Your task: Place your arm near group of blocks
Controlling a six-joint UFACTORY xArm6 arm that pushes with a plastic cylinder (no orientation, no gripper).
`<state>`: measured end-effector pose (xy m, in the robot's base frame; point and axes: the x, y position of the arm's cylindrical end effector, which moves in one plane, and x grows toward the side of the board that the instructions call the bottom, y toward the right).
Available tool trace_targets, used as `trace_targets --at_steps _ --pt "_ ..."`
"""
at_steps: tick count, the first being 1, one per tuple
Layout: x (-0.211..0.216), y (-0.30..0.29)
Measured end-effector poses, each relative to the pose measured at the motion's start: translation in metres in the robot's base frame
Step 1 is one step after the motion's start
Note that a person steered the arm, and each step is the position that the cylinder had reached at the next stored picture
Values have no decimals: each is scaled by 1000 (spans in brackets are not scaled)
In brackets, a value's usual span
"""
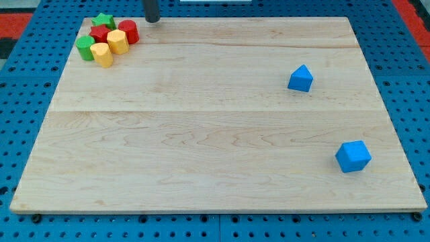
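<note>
My tip, a jawless dark rod, rests on the pale wooden counter just beside the clustered red, yellow and green blocks, the approach seemingly complete.

My rod is cut off by the view's top edge, so only its lower stretch shows. In the cluster, the red block behind the yellow blocks is partly covered; its star shape can still be made out. The tabletop shows whole.
</note>
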<state>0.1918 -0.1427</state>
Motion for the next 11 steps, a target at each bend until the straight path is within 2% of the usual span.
trace_targets --at_steps 1,2,3,4,5,6,7,8,9,11 --pt "0 40" --pt "24 156" --pt "136 135" --pt "210 28" --pt "211 -129" --pt "204 -162" --pt "171 -162" --pt "110 -156" --pt "71 -156" --pt "17 -137"
